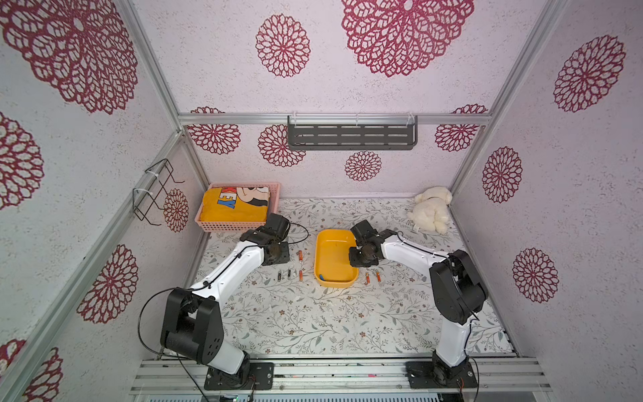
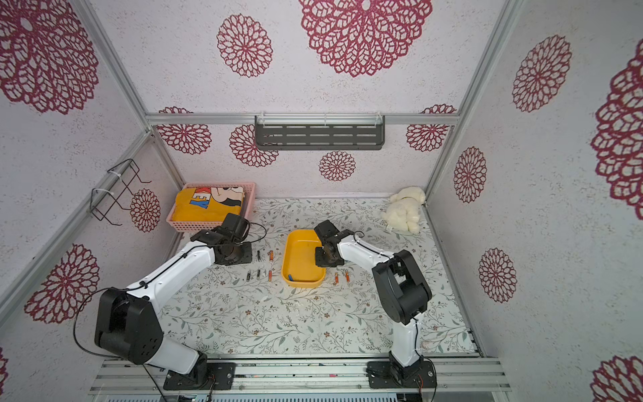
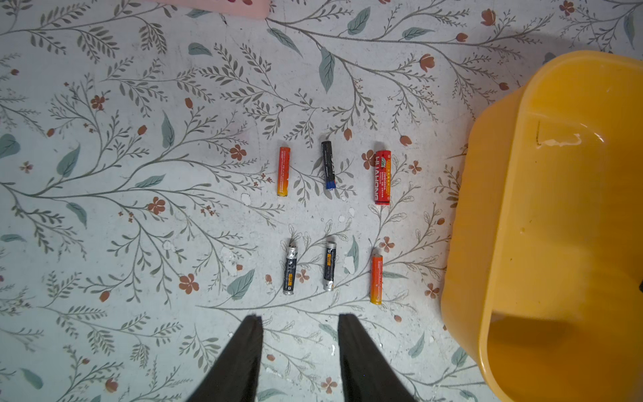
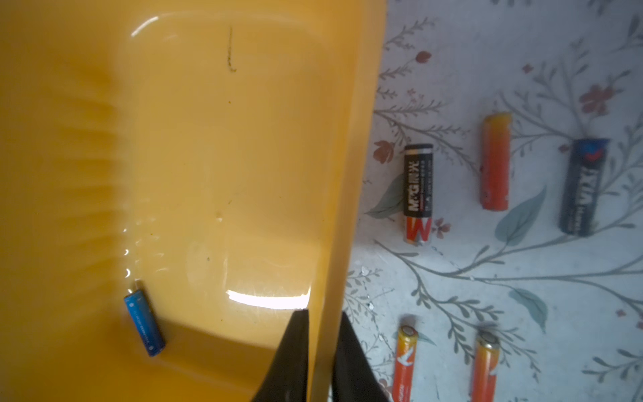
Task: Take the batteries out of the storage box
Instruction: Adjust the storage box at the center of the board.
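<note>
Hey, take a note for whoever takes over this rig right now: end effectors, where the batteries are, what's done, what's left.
The left end effector is open and empty, near six batteries laid on the mat beside the storage box.
The right end effector is shut on the box's wall.
Done: five more batteries lie at its other side.
Left: one blue battery inside.

The place is a robot test cell dressed as a home corner. Bare aluminium framing [image 1: 334, 119] holds wallpaper panels [image 1: 243, 87] with red medallions. The left arm [image 1: 229, 268] and right arm [image 1: 410, 249] stand on a metal rail [image 1: 348, 376] along the near edge of the flower-printed tabletop [image 1: 313, 323]. A grey shelf [image 1: 351, 137], a wire rack [image 1: 156, 189], a pink basket [image 1: 222, 227] in the far left corner and a plush toy [image 1: 431, 209] in the far right one supply the homely look.
</note>
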Motion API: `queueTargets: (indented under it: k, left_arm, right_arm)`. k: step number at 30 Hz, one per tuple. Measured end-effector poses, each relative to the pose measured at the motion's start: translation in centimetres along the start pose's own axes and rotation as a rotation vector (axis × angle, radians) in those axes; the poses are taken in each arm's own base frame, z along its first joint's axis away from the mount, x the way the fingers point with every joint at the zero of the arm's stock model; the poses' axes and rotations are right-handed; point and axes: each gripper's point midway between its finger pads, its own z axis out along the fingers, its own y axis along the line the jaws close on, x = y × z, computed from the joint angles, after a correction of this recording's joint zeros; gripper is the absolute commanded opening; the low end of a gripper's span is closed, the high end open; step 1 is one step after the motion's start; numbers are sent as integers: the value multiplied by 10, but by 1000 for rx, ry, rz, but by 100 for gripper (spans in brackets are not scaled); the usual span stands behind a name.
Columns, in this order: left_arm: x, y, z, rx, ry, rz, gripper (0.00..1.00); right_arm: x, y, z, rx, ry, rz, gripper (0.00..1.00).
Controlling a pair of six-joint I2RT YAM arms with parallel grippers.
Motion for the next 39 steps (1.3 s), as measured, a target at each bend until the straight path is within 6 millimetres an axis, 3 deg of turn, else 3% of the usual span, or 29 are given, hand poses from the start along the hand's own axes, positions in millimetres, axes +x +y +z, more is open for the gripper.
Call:
queueTargets:
  k: [2, 7, 12, 15, 21, 28, 39]
  left_arm:
    - [0, 0, 0, 0, 0, -2, 39]
    - [0, 0, 0, -1, 2, -5, 39]
    - [2, 2, -1, -10, 7, -3, 39]
    - [2, 3, -1, -18, 5, 0, 39]
    - [2, 4, -2, -26, 4, 16, 39]
    - [1, 3, -3, -23, 3, 26, 39]
    - [-2, 1, -4, -17, -1, 21, 39]
  right_arm:
    - [-3, 2, -5, -1, 2, 3, 0]
    - [-9, 6, -20, 5, 13, 22, 0]
    - [-3, 10, -44, 31, 90, 18, 0]
    - [10, 17, -64, 58, 146, -21, 0]
    - [55, 24, -87, 125, 290, -105, 0]
    - [73, 19, -87, 151, 378, -133, 0]
    - [62, 31, -65, 83, 342, -112, 0]
